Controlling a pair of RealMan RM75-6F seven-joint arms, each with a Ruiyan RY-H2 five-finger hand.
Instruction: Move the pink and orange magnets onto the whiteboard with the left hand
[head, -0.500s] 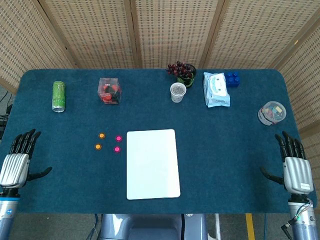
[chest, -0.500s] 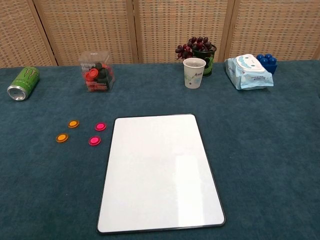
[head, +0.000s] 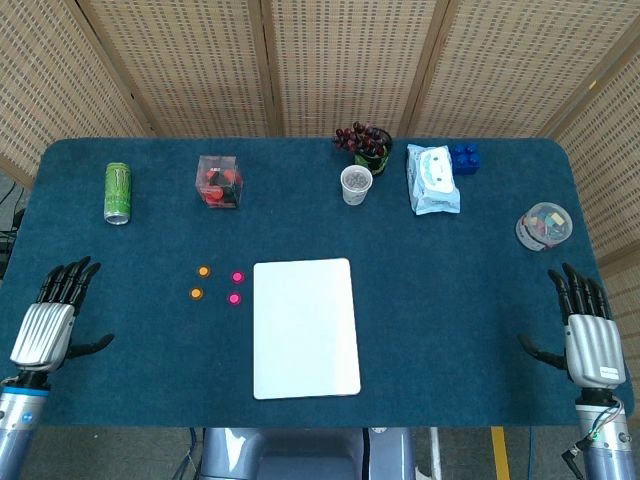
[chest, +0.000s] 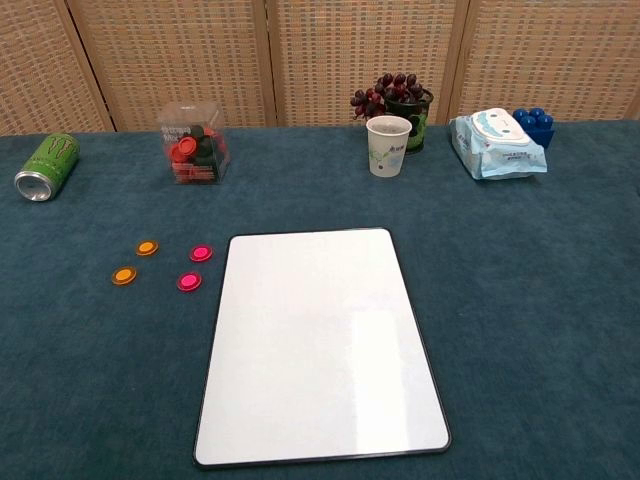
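The whiteboard (head: 305, 327) (chest: 318, 343) lies flat at the table's front middle. Just left of it sit two pink magnets (head: 237, 277) (head: 234, 298) (chest: 201, 253) (chest: 189, 282) and two orange magnets (head: 203, 271) (head: 196, 293) (chest: 147, 247) (chest: 124, 275), all on the blue cloth, none on the board. My left hand (head: 48, 321) hovers open at the front left edge, fingers spread, well left of the magnets. Open too is my right hand (head: 584, 328), at the front right edge. Neither hand shows in the chest view.
Along the back stand a green can (head: 118, 193) on its side, a clear box of magnets (head: 218, 181), a paper cup (head: 356, 184), a pot of grapes (head: 367, 144), a wipes pack (head: 433, 179), blue bricks (head: 464, 158). A round container (head: 544, 225) sits far right.
My left hand has shifted slightly right and forward; the right hand has barely moved. The magnets and board have not moved.
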